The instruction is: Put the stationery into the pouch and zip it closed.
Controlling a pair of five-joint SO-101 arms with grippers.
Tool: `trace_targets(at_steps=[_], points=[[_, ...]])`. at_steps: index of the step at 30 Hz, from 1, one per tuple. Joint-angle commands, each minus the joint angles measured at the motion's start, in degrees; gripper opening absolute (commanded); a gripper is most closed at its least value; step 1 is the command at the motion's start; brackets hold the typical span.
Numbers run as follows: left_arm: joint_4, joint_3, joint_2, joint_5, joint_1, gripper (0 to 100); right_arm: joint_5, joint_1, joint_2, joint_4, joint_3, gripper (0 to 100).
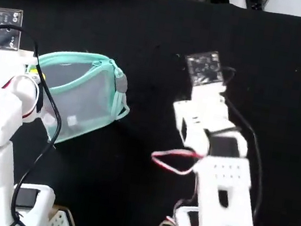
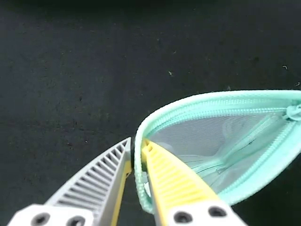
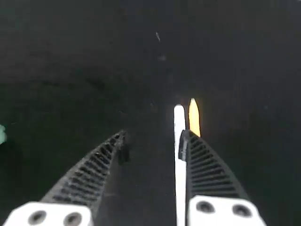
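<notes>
1. On my left arm (image 1: 1, 118), the left jaws are nipped shut on the rim of the pouch (image 2: 211, 101). The yellow jaw sits inside the mouth and the grey jaw outside, with the teal edge pinched between them.
2. The pouch lies near the left edge of the tabletop (image 1: 152, 27). Its mouth gapes open and the zip is not drawn.
3. On my right arm (image 1: 218, 158), the right jaws stand wide open with nothing in them, over the stationery near the middle.
4. The stationery is a white stick (image 3: 178, 123) and a yellow stick (image 3: 194, 117), lying side by side and touching. I take them for pens or pencils, but the wrist view is too soft for me to be sure.
5. Their long axes run straight ahead along the line the right jaws point, so the jaws span across them. The white stick is inside the gap, hard against one jaw, and the yellow stick lies under or just outside that same jaw.
6. The right arm is much the nearer, and the pouch is well apart from it, on the left arm's side.
7. I judge the next move to be a small sideways shift that centres both sticks before closing. Otherwise the yellow stick may be pushed away.
</notes>
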Motion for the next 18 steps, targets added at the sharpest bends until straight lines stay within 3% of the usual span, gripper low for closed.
trace_targets(at_steps=[1, 8, 12, 18], points=[[0.5, 8.0, 1.9, 0.1, 0.5, 3, -1.5, 2.5, 10.2, -7.6, 0.1, 19.8], [0.5, 8.0, 1.9, 0.1, 0.3, 3, 4.5, 2.7, 31.1, -9.9, -11.1, 19.8], [0.5, 8.0, 1.9, 0.1, 0.2, 3, 9.9, 3.6, 41.3, -0.1, -25.3, 19.8], [0.5, 8.0, 1.9, 0.1, 0.3, 3, 10.9, 6.1, 55.2, 12.0, -45.1, 19.8]])
